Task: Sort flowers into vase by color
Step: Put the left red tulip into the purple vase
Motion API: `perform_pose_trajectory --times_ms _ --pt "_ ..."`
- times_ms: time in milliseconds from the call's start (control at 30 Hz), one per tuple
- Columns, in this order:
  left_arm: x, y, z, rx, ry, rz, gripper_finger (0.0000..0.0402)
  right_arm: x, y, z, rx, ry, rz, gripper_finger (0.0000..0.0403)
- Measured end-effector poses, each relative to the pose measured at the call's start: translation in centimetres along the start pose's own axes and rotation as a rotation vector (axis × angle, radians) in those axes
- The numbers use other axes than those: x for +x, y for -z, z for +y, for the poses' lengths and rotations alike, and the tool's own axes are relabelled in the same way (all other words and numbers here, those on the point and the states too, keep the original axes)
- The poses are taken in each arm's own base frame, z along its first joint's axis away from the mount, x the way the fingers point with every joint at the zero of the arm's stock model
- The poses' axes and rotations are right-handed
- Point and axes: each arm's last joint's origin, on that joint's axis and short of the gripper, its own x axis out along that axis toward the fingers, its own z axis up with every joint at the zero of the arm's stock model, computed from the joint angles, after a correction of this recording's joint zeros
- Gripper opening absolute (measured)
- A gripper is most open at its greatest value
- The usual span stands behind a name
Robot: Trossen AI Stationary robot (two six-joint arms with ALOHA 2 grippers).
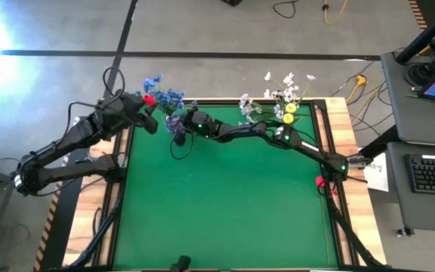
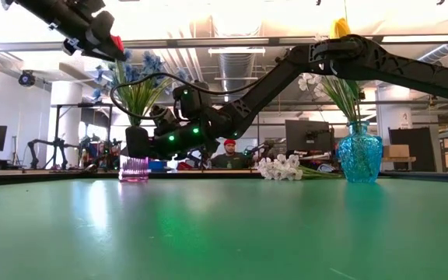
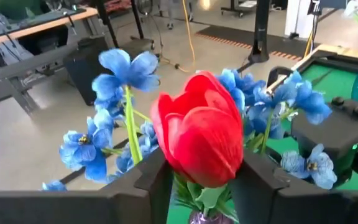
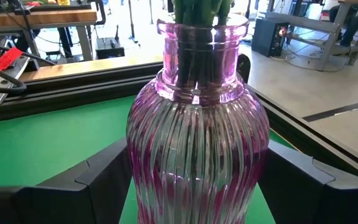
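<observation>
Red tulip [image 3: 201,137]: one bloom, held by the left gripper [image 1: 149,100], its fingers [image 3: 155,186] closed on the stem just under the head. The bloom sits above the blue flowers [image 1: 165,94] and to the left of the mouth of the pink vase [image 2: 134,168], well clear of the table [image 1: 225,196].

Blue flowers: cluster on green stems [image 4: 197,25], standing upright in the pink vase; blossoms spread on both sides of the left gripper and beyond it.

Pink vase [image 4: 197,143]: ribbed glass, upright at the table's far edge, below and to the right of the left gripper. It stands between the fingers of the right gripper [image 1: 180,130], which are spread wide to either side of its body; whether they press the glass cannot be told.

Right arm: reaches low across the far side of the table from the right, gripper at the base of the pink vase.

Blue vase [image 2: 360,155]: upright at the far right corner, well apart from both grippers; holds a yellow tulip [image 2: 341,28] and white sprays [image 1: 287,87].

White blossoms [image 2: 280,167]: one spray lying flat on the table beside the blue vase.

Person [image 2: 229,155]: seated in the room beyond the table, seen past the right arm.
</observation>
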Motion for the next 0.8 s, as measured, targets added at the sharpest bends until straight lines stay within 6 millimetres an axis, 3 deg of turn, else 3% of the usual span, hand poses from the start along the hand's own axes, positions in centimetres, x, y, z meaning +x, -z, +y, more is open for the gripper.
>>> perform_pose_trajectory --times_ms 433,600,800 --pt "1.4 1.9 -0.6 -0.016 -0.001 -0.012 0.0005 0.0 0.0 0.0 0.001 0.001 0.0 0.029" --pt "1.3 2.0 -0.6 -0.045 -0.001 -0.02 0.002 0.0 0.0 0.0 0.0 0.001 0.0 0.0292" --pt "0.2 0.7 -0.1 -0.058 0.001 0.015 0.0065 0.0 0.2 0.0 0.002 0.0 0.019 0.0324"
